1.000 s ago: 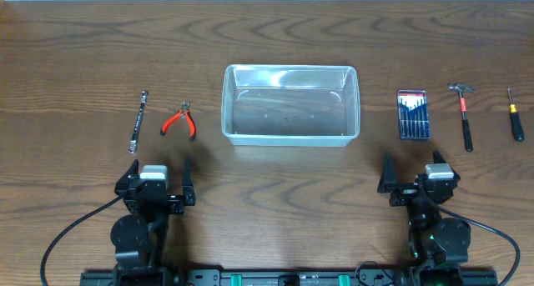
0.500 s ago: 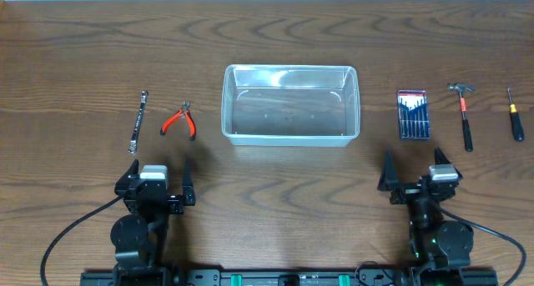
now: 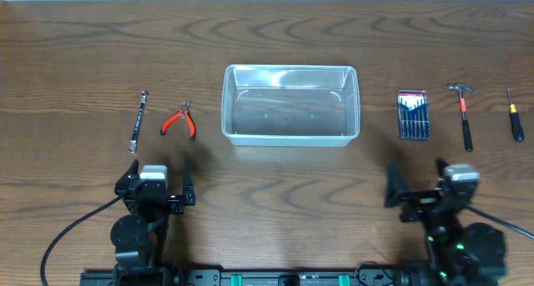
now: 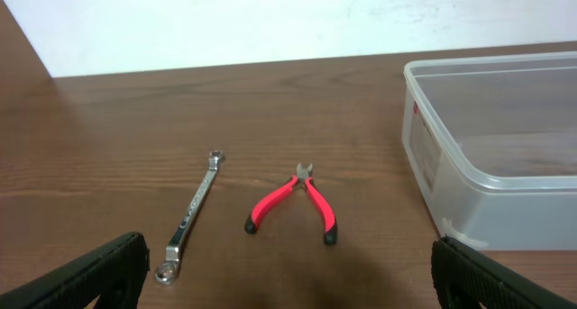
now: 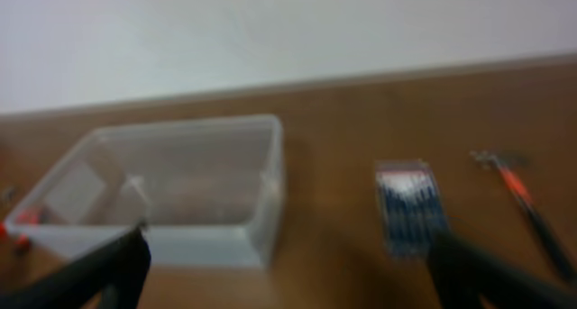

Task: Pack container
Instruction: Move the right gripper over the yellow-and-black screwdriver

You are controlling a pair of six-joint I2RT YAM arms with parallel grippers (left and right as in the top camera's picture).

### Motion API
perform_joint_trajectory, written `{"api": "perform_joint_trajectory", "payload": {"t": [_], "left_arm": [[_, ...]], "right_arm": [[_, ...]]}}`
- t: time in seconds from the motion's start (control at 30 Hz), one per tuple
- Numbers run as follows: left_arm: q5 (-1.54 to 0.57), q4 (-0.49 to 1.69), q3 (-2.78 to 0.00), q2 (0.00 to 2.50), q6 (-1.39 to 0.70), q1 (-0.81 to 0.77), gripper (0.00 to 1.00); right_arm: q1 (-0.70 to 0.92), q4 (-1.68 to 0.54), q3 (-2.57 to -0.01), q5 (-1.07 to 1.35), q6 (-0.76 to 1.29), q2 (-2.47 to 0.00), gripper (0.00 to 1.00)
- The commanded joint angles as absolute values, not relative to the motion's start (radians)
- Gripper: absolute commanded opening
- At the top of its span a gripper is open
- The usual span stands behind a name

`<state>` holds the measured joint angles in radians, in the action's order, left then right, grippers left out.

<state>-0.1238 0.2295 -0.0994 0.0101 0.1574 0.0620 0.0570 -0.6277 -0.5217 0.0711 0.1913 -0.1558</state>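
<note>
The container [image 3: 290,105], a clear empty plastic tub, stands at the middle of the table. My left gripper [image 3: 160,166] is open near the front edge, in front of a silver wrench [image 3: 138,121] and red-handled pliers [image 3: 179,121]. The left wrist view shows the wrench [image 4: 191,214], the pliers [image 4: 293,201] and the container's left end [image 4: 505,156] ahead of the open left gripper [image 4: 288,282]. My right gripper [image 3: 417,183] is open at the front right with nothing between its fingers. Its blurred wrist view holds the container [image 5: 171,187] and a blue screwdriver set case [image 5: 412,205] beyond the right gripper [image 5: 288,277].
Right of the container lie the blue-and-red screwdriver set case [image 3: 413,115], a small hammer [image 3: 464,115] with an orange and black handle, and a screwdriver [image 3: 516,115]. The hammer [image 5: 523,196] also shows blurred in the right wrist view. A white wall runs behind the table.
My right arm has swung a little to the right and toward the front edge, and its wrist view is blurred by motion. The left arm and the tools have not moved.
</note>
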Motion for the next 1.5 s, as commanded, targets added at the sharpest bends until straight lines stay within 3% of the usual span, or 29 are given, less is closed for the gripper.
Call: {"api": "perform_joint_trajectory", "payload": {"t": [0.0, 0.27, 0.53, 0.67, 0.97, 1.13, 1.37, 1.47], "left_arm": [[-0.116, 0.237, -0.074, 0.004, 0.156, 0.066, 0.98], [-0.116, 0.237, -0.074, 0.004, 0.156, 0.066, 0.98], [-0.116, 0.237, -0.074, 0.004, 0.156, 0.066, 0.98], [-0.116, 0.237, -0.074, 0.004, 0.156, 0.066, 0.98], [-0.116, 0.237, -0.074, 0.004, 0.156, 0.066, 0.98], [-0.116, 0.237, -0.074, 0.004, 0.156, 0.066, 0.98], [-0.116, 0.237, -0.074, 0.004, 0.156, 0.066, 0.98], [-0.116, 0.237, -0.074, 0.004, 0.156, 0.066, 0.98]], "right_arm": [[0.07, -0.767, -0.73, -0.049, 0.186, -0.284, 0.99], [0.071, -1.119, -1.115, -0.01, 0.186, -0.567, 0.99], [0.071, -1.109, -1.243, -0.051, 0.069, -0.662, 0.99], [0.061, -1.151, -1.297, -0.089, -0.01, -0.822, 0.99], [-0.124, -1.478, -1.753, -0.032, -0.18, -1.374, 0.99], [-0.217, -1.575, -1.957, -0.027, -0.2, -1.551, 0.99], [-0.397, -1.548, -1.997, 0.228, -0.684, -1.614, 0.99], [-0.501, -1.533, -1.997, 0.233, -0.733, -1.655, 0.99]]}}
